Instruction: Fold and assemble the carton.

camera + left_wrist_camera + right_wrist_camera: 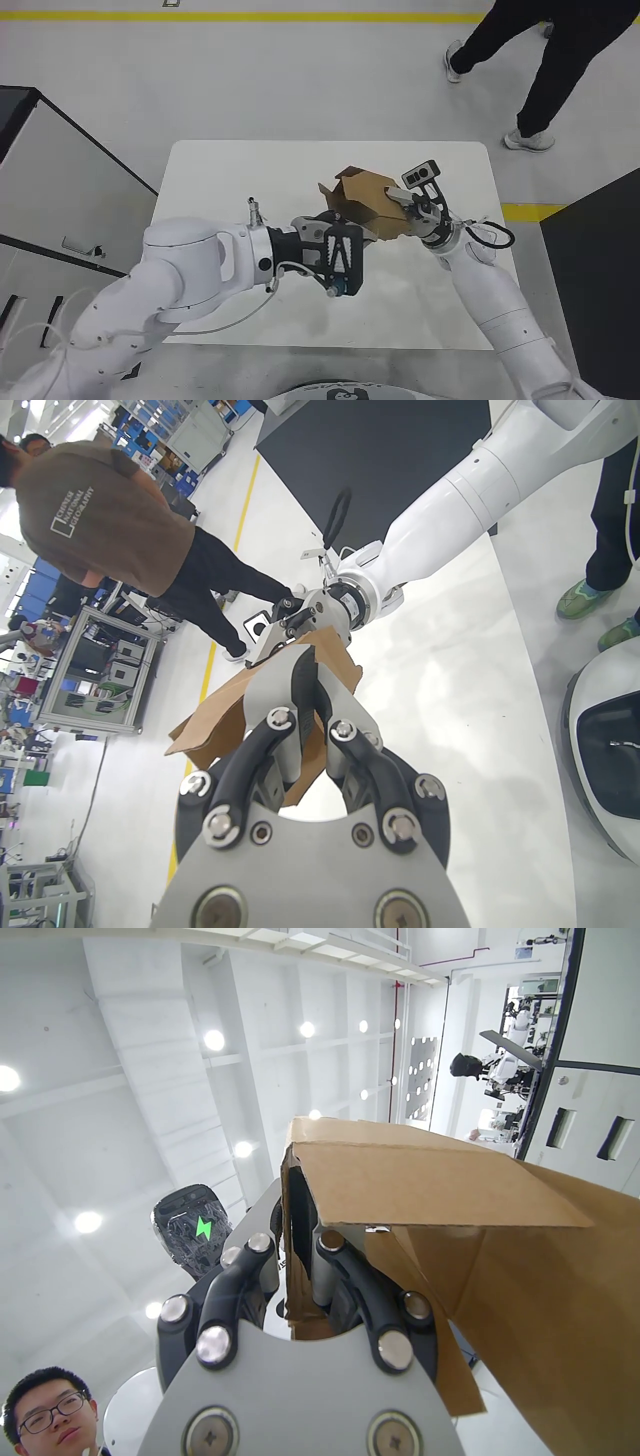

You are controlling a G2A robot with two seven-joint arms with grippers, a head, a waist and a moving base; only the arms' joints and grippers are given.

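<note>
Arms angled inward, the left gripper (309, 672) and right gripper (295, 1223) each pinch a wall of the carton (362, 198) between them.

The brown cardboard carton (365, 200) is plain brown all over. The flat white bench (220, 190) under it is plain too. The left hand (314, 670) is silver and black, and so is the right hand (300, 1228). At 12 o'clock a yellow line (250, 16) crosses the pale grey floor (300, 80).
</note>
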